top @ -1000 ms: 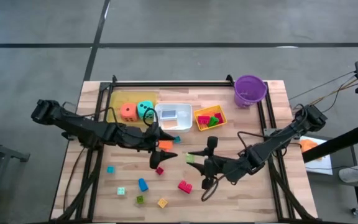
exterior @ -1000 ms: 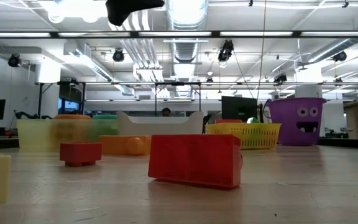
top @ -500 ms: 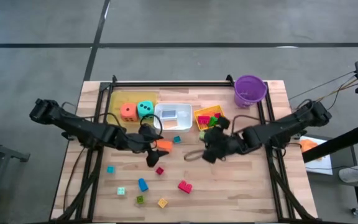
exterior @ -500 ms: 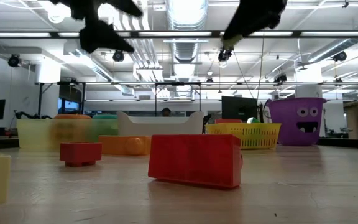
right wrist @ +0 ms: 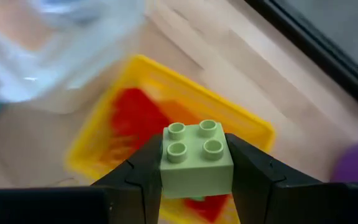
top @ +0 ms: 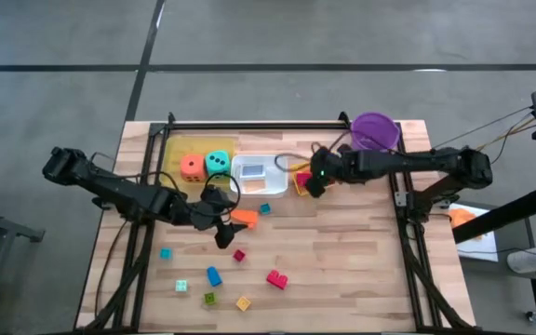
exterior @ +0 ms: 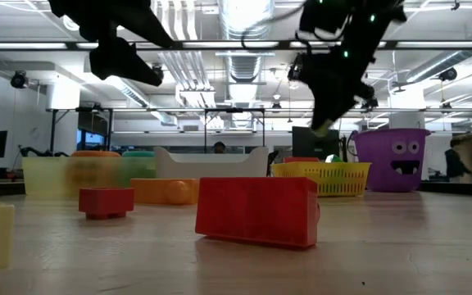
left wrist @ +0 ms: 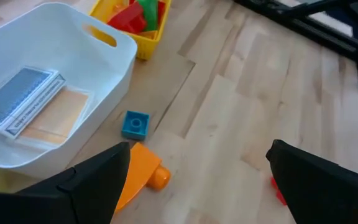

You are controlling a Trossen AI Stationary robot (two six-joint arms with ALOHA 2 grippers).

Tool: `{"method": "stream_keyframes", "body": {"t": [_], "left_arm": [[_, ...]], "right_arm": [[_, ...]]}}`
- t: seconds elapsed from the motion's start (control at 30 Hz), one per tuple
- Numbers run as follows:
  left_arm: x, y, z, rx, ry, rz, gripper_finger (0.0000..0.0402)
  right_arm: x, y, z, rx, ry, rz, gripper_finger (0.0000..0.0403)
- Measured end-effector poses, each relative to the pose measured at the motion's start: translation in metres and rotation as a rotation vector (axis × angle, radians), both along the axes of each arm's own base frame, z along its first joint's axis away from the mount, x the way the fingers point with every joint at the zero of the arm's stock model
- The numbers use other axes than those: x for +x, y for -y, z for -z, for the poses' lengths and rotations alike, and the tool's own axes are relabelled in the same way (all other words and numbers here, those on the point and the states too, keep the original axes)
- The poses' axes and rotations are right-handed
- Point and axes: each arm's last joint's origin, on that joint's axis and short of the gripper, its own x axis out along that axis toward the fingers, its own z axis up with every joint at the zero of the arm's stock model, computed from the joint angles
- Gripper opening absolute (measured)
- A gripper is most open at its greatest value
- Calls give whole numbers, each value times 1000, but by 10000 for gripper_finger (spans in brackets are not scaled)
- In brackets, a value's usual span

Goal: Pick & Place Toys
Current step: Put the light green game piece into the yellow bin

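Observation:
My right gripper (top: 307, 180) hangs over the yellow basket (right wrist: 248, 126) and is shut on a light green four-stud block (right wrist: 197, 159). The basket holds red and green blocks. My left gripper (left wrist: 197, 180) is open above the table's middle, over a flat orange piece (left wrist: 143, 177) that lies beside a small blue block (left wrist: 135, 124). Several loose blocks (top: 276, 278) lie on the near half of the table. An orange die (top: 192, 167) and a teal die (top: 217, 163) sit in the yellow tray (top: 177, 149). Cards (left wrist: 23, 99) lie in the white tray (left wrist: 98, 81). My right gripper pinches the light green block by two opposite side walls (right wrist: 166, 164) between its two fingers. The fingers slant downward. The block's studded top faces the wrist camera, and the block hangs clear above the yellow basket.
The purple bucket (top: 374, 132) stands at the far right corner, just beyond the right arm. A black frame rail (top: 249, 124) runs along the far edge. Bare wood lies to the right of the loose blocks, toward the near right corner.
My right gripper has swung from the table's near middle toward the far edge, rolling as it went, and now carries the green block over the yellow basket. My left gripper has sunk a little and tipped further downward above the orange piece.

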Motion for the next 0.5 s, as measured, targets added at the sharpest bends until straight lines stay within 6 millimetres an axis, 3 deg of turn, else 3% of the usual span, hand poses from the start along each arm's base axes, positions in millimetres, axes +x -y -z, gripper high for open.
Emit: {"method": "stream_keyframes", "body": {"t": [0.23,0.5], "left_arm": [[-1,0,0,5,-3,1,380],[-1,0,0,8,-2,2,380]], "right_arm": [[-14,40,17,65,-16,126,134],[-14,43,41,90,-66,113,134]]}}
